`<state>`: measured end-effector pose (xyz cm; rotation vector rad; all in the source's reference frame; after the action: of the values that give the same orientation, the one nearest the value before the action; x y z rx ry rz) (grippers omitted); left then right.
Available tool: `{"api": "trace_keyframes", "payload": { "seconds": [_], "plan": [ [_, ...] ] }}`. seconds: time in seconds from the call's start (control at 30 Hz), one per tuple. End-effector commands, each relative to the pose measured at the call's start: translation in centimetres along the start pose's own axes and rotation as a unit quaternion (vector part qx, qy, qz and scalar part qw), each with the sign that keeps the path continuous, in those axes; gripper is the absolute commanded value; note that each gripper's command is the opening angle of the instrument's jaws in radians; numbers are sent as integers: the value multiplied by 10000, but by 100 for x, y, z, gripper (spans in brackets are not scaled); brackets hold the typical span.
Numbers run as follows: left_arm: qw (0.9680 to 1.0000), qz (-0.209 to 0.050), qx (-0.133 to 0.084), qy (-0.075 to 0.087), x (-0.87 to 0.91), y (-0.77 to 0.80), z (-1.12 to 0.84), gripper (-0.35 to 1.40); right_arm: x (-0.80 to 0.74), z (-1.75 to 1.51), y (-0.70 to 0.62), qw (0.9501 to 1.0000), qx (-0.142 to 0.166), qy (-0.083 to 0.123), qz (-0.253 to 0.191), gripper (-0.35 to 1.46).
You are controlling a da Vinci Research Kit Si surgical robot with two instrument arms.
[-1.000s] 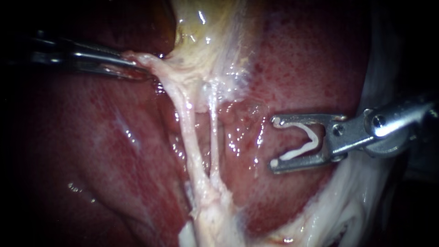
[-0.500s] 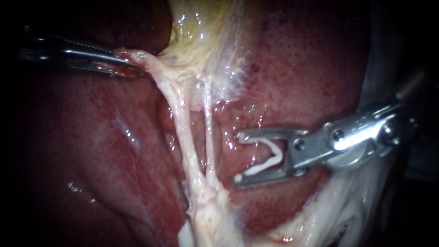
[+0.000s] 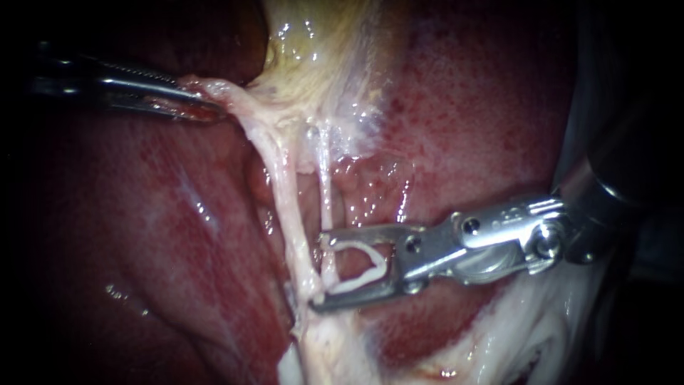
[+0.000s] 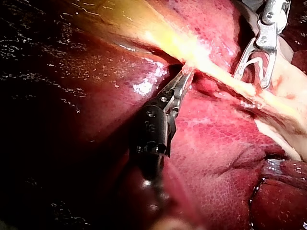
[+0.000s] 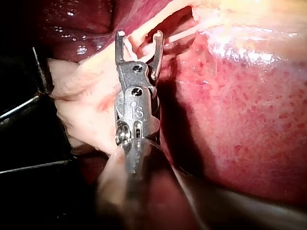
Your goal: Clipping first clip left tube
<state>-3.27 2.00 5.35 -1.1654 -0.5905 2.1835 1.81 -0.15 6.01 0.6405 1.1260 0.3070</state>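
Note:
Two pale tubes run down from the yellowish gallbladder [image 3: 320, 50]: the thicker left tube [image 3: 288, 207] and the thin right tube [image 3: 325, 185]. My left instrument [image 3: 206, 107] comes in from the left, its jaws shut on the pale tissue where the tubes leave the gallbladder, and pulls it leftward; the left wrist view shows this grip [image 4: 184, 76]. My right instrument [image 3: 319, 272] has open jaws with a white open clip [image 3: 360, 267] seated in them. Its tips reach the tubes: the right tube crosses the mouth near the tips, and the lower tip touches the left tube's base.
Dark red liver [image 3: 484, 107] surrounds the tubes on both sides. Pale fatty tissue [image 3: 527, 335] lies under the right instrument's shaft. In the right wrist view the jaws [image 5: 139, 36] point at the strands, with liver [image 5: 249, 120] beside them.
My right instrument has travelled left and down from over the liver until its open jaws with the clip reach the tubes. The left instrument holds its grip unchanged.

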Motion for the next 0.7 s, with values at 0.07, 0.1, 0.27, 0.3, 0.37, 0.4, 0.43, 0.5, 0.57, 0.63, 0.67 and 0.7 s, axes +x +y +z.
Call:
{"api": "trace_keyframes", "payload": {
  "seconds": [0.07,0.1,0.27,0.3,0.37,0.4,0.43,0.5,0.57,0.63,0.67,0.7],
  "plan": [
    [10000,-1,2,-1,0,0,0,-35,-6,3,3,10000,37,0,38,50],
    [10000,-1,3,-1,0,0,0,-35,-8,4,5,10000,55,-6,51,50],
    [10000,1,4,-1,-1,0,0,-35,-22,9,11,9998,137,-35,122,50],
    [10000,1,4,-1,-1,0,0,-35,-24,9,11,9998,139,-38,146,50],
    [10000,2,3,-1,-1,0,0,-35,-26,11,12,9998,144,-43,163,50],
    [10000,2,4,-1,-1,-1,0,-35,-27,12,12,9998,146,-44,159,50],
    [10000,2,4,-1,-1,-1,0,-35,-27,14,12,9998,148,-46,154,50],
    [10000,2,4,-1,-1,-1,1,-35,-27,17,12,9998,147,-48,149,50],
    [10000,3,4,-1,-1,-1,1,-35,-26,23,12,9998,149,-21,143,50],
    [10000,3,5,-1,-2,-1,1,-35,-24,28,12,9998,155,6,136,50],
    [10000,3,5,-1,-2,-1,1,-35,-23,31,11,9997,164,33,160,50],
    [10000,3,5,-1,-2,-1,1,-35,-22,33,11,9997,176,60,153,50]
  ]
}}
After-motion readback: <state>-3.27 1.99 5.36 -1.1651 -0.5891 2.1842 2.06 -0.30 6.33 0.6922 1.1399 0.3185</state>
